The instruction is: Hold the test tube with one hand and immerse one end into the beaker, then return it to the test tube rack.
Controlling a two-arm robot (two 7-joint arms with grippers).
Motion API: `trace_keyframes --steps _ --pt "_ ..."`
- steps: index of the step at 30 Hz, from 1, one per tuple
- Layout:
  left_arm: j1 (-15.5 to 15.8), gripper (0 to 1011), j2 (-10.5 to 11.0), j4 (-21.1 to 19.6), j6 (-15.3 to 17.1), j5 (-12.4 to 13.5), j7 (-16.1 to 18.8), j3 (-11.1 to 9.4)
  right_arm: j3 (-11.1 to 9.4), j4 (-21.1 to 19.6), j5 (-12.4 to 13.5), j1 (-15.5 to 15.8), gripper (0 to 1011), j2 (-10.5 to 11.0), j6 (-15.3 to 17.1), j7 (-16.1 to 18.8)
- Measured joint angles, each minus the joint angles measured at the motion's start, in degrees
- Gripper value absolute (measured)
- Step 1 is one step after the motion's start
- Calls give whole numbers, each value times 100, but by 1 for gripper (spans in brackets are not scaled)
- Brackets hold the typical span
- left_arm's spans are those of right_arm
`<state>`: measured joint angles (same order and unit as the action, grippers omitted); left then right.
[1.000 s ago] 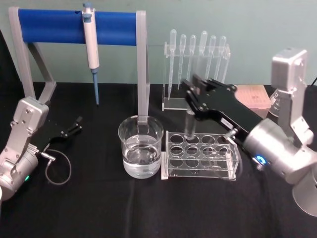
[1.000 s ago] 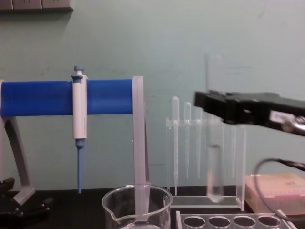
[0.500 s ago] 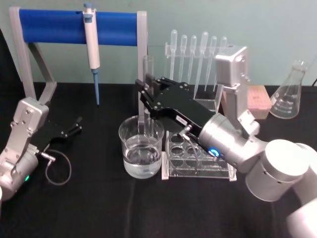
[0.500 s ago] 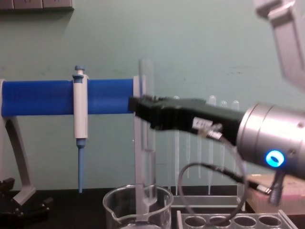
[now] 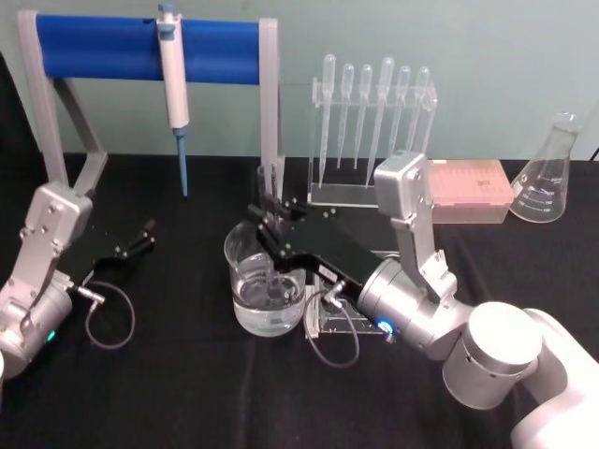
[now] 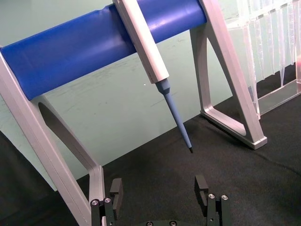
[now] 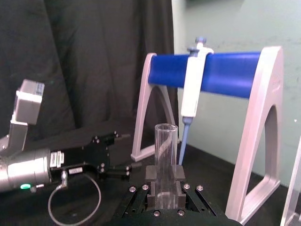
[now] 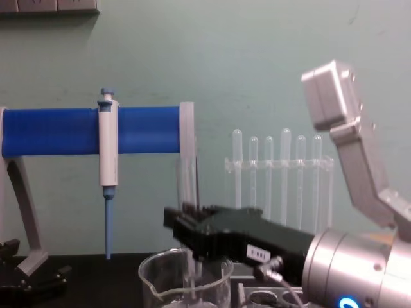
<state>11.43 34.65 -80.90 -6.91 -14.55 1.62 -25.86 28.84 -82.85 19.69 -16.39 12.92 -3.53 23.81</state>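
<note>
test tube (image 7: 166,155) clear, upright, lower end in beaker (image 5: 241,281) | right gripper (image 5: 270,224) clamped on it | left gripper (image 5: 143,234) apart

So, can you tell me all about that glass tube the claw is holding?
The test tube is a long, clear glass tube with an open rim on top, and its upper part looks empty. It stands upright, pinched around its middle by the right claw. Its lower end hangs inside the beaker and seems to reach the water there, though the bottom is hard to make out. Nothing else touches it.
</note>
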Motion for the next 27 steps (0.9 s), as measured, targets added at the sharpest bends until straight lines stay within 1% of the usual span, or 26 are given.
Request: trace_keyframes --steps 4,7,27 --pt "0 1000 0 0 0 0 0 0 11 131 -27 10 233 -43 -16 31" --pt "0 1000 0 0 0 0 0 0 10 158 -30 16 233 -55 -16 40" --pt "0 1000 0 0 0 0 0 0 6 124 -28 11 233 -42 -17 33"
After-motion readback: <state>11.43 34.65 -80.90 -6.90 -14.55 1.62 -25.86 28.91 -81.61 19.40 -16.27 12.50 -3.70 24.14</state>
